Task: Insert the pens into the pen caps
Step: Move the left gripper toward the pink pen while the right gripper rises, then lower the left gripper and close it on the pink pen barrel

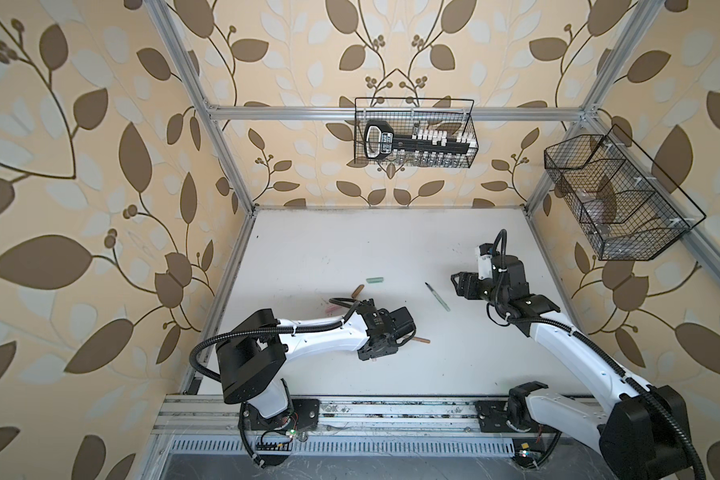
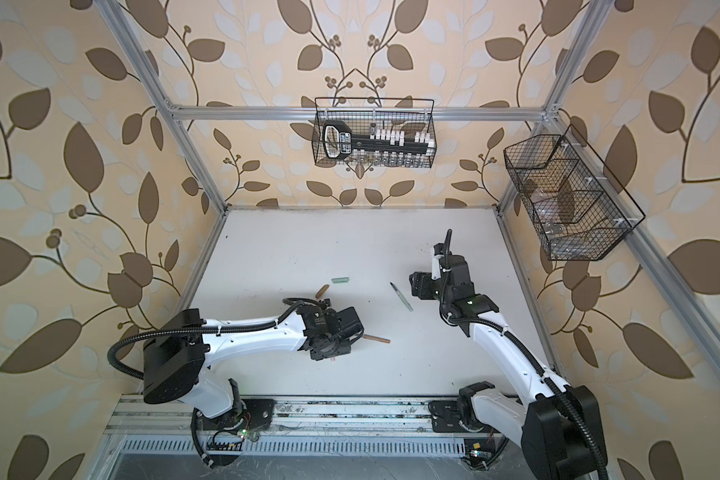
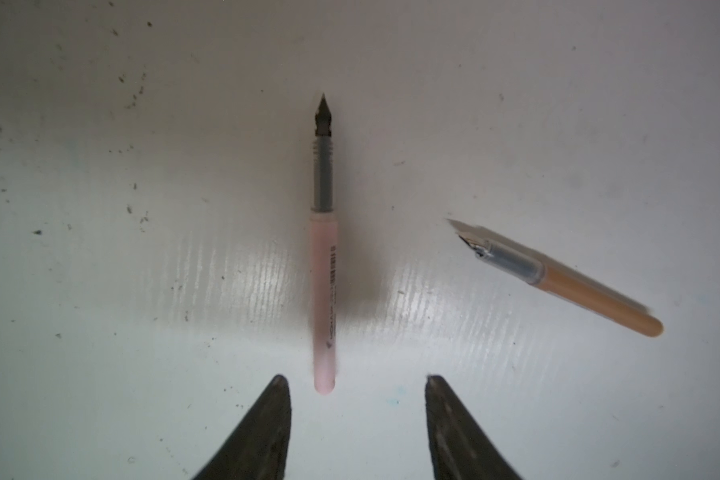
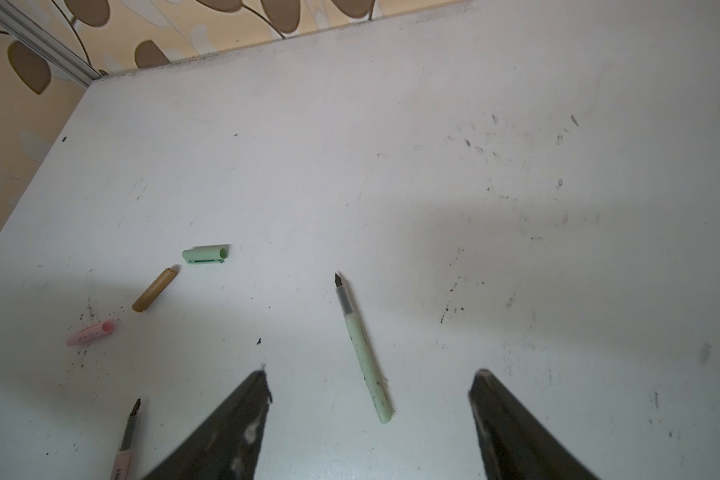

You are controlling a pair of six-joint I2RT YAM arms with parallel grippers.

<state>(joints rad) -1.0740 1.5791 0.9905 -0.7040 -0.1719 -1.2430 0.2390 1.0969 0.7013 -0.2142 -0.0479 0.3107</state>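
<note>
Evidently lines up for a first pick. Hangs the left gripper [image 3: 356,380] low over the table [image 3: 100,332], jaws apart and clamped on nothing, straddling the blunt end of the pink pen [image 3: 324,299]. Sits nearer one jaw than the other, touching neither. Points the dark nib straight away from the wrist, probably so that a grip on the barrel leaves the tip free for a cap. Lies near the tan pen [image 3: 578,291], angled off and outside the jaws, so likely spares it a knock.

Poises the right gripper [image 4: 371,374] higher, jaws spread wide and empty, framing the green pen [image 4: 360,345] between them in the right wrist view without contact. Looks like a second pick readied well apart from the other arm.

Leaves all three caps loose on the table in a rough row: green cap [image 4: 206,254], tan cap [image 4: 154,289], pink cap [image 4: 90,333], none on a pen yet. Turns the green cap's open mouth toward the green pen's side, seemingly handy for a straight slide-in.
</note>
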